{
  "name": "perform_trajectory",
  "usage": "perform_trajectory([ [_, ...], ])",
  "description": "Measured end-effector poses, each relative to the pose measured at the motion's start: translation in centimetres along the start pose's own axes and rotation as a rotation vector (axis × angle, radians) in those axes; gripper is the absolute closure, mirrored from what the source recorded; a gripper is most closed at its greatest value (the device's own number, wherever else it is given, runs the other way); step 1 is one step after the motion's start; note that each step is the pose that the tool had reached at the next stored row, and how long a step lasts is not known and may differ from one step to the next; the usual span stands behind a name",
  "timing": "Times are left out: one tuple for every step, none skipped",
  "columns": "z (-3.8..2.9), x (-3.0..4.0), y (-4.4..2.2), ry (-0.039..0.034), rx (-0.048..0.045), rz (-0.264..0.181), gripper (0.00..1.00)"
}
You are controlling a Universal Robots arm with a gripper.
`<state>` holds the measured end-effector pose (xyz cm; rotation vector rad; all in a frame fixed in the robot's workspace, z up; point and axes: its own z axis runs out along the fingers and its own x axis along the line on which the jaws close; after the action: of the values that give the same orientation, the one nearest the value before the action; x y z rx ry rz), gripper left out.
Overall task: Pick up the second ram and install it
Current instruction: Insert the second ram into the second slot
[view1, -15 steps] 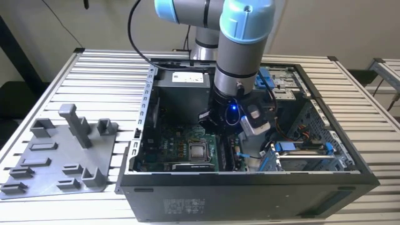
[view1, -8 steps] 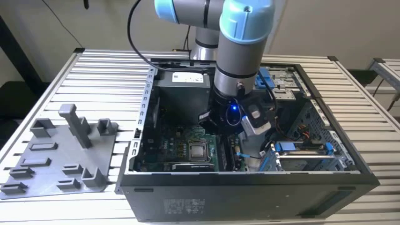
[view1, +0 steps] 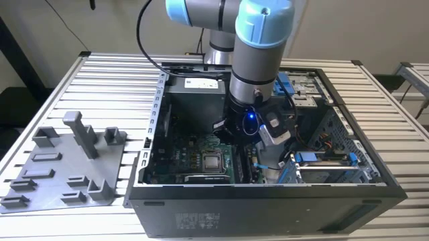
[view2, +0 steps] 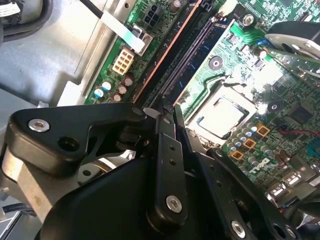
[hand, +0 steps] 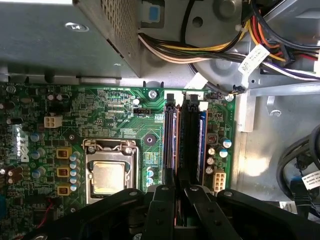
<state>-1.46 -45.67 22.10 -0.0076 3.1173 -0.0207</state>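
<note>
In both wrist views the second ram [hand: 171,140] [view2: 167,52] is seen edge-on as a thin strip, its top edge coppery in the first and pale in the second. It stands along a black memory slot on the green motherboard [hand: 110,115]. One end runs in between the black fingers of my gripper [hand: 177,189] [view2: 162,107], which is shut on it. Another strip [hand: 202,135] lies in a slot two rows over. In the exterior view the arm reaches down into the open computer case [view1: 268,201], with the gripper [view1: 254,150] low over the board.
The processor socket [hand: 107,175] sits beside the slots. A metal power-supply box [hand: 75,35] and bundled cables [hand: 200,45] crowd the slots' far end. Blue drive-bay clips [view1: 315,158] sit at the exterior view's right. A grey fixture tray [view1: 60,170] lies outside the case.
</note>
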Motion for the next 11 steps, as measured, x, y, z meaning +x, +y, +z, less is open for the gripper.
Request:
perform_trajectory([
  [0.00, 0.00, 0.00, 0.0000, 0.0000, 0.000, 0.86],
  [0.00, 0.00, 0.00, 0.0000, 0.0000, 0.000, 0.86],
  [0.00, 0.00, 0.00, 0.0000, 0.0000, 0.000, 0.86],
  [0.00, 0.00, 0.00, 0.0000, 0.0002, 0.000, 0.86],
  [0.01, 0.00, 0.00, 0.0000, 0.0004, 0.001, 0.86],
  [0.01, 0.00, 0.00, 0.0000, 0.0005, 0.001, 0.86],
  [0.01, 0.00, -0.02, -0.0001, 0.0003, 0.002, 0.86],
  [0.01, 0.01, -0.04, -0.0001, 0.0005, 0.004, 0.86],
  [0.01, 0.00, -0.06, -0.0001, 0.0006, 0.007, 0.86],
  [0.01, 0.00, -0.06, -0.0003, 0.0007, 0.011, 0.86],
  [0.01, 0.00, -0.06, -0.0007, 0.0008, 0.015, 0.86],
])
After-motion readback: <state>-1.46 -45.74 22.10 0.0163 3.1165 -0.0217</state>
